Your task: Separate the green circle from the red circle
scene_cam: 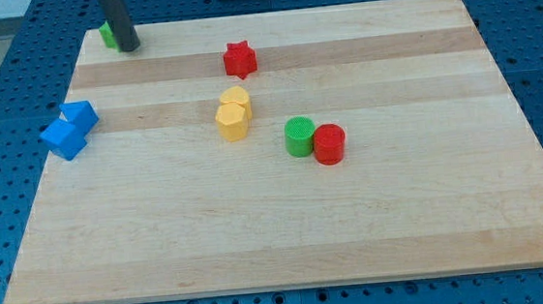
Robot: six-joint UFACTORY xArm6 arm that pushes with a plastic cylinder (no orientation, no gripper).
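— Green plastic circle block and red plastic circle block: where do you see them?

— Right of the pale wooden board's centre, touching, both upright, green on the view's left. You have bare wood all around the pair.

— And your rod?

— My tip sits at the view's top left, against a small green block, well apart from the pair. It's a plain rod; nothing to open or close.
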